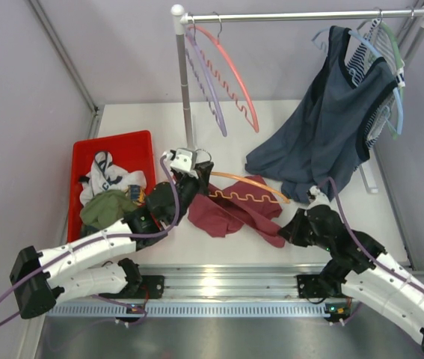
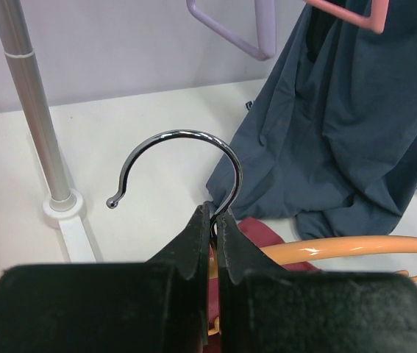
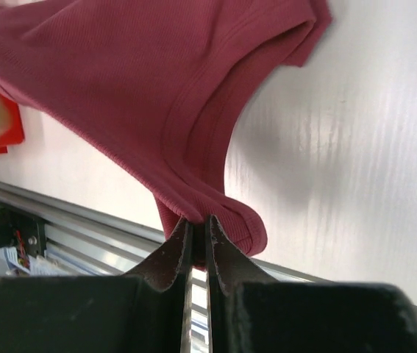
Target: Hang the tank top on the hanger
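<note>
Seen from the top camera, the white table (image 1: 159, 120) is hemmed by walls on the left and right, and a metal rail (image 1: 219, 288) runs along its near edge. The rack pole (image 1: 187, 97) stands at mid-back and a red bin (image 1: 84, 153) fills the left side. One blue-grey top (image 1: 324, 127) hangs from the bar and drapes onto the table at the right. We find open table between the pole and that top, and in front of the tank top (image 1: 230, 213). The tank top is a single maroon heap, crumpled at the centre, with the one orange hanger (image 1: 250, 182) lying across its far edge. The left gripper (image 1: 200, 181) sits at the hanger's left end, and the right gripper (image 1: 288, 232) meets the right end of the cloth. Two empty hangers hang by the pole: one pink-red hanger (image 1: 230, 71) and one lilac hanger (image 1: 206, 82).

In the left wrist view, we see the left gripper's jaws pressed together on the stem of the metal hook (image 2: 182, 140), which curves upward. An orange arm runs off to the right over a bit of maroon cloth. The pole stands apart on the left, and the blue-grey top is near on the right.

In the right wrist view, the right gripper is closed tight, pinching a ribbed, band-stitched strap of the tank top. The cloth stretches up and to the left and casts a shadow. Bare table lies to the right, and the rail passes below.
</note>
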Robot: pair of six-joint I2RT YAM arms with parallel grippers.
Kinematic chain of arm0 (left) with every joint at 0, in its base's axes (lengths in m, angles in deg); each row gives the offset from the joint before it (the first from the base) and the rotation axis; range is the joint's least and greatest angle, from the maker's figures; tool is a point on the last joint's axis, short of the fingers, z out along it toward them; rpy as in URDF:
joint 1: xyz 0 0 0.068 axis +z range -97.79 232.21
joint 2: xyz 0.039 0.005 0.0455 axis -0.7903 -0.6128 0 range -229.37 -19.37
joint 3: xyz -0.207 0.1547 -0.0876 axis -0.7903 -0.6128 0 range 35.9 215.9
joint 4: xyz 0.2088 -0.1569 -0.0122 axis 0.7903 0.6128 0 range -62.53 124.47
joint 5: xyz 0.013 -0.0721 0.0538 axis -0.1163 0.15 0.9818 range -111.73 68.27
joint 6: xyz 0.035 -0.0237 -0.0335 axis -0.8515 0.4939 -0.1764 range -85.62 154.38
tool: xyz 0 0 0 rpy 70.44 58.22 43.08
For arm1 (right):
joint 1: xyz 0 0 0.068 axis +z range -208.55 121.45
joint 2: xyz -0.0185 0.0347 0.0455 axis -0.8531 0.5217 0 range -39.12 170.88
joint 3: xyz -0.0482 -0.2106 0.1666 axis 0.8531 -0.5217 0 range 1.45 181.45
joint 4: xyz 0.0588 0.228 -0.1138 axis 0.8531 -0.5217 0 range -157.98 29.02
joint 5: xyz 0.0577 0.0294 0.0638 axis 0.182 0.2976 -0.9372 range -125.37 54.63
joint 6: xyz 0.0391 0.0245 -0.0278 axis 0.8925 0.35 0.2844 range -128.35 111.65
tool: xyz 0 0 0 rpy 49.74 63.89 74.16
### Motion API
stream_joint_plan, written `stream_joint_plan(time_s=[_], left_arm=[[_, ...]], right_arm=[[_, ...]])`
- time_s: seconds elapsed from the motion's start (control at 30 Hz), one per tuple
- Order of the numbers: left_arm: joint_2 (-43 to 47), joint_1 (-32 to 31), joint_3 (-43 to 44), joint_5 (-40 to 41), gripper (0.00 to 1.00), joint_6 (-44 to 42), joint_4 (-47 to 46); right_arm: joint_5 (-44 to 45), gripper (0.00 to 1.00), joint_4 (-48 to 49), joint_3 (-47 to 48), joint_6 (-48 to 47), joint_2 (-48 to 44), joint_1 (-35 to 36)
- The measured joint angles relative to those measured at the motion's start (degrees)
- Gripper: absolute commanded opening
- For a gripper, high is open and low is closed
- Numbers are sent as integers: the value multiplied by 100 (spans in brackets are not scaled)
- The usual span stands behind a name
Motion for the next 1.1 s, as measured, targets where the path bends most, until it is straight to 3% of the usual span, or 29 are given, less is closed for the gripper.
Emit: stream_joint_plan(time_s=[0.4,1.1], left_arm=[[319,0,-258,-153,0,-267,35],[341,0,-350,-354,0,-546,219]], right_arm=[[-457,0,-476,514,-822,361,-1145],[-1097,0,-732,1412,-1764,1067,-2046]])
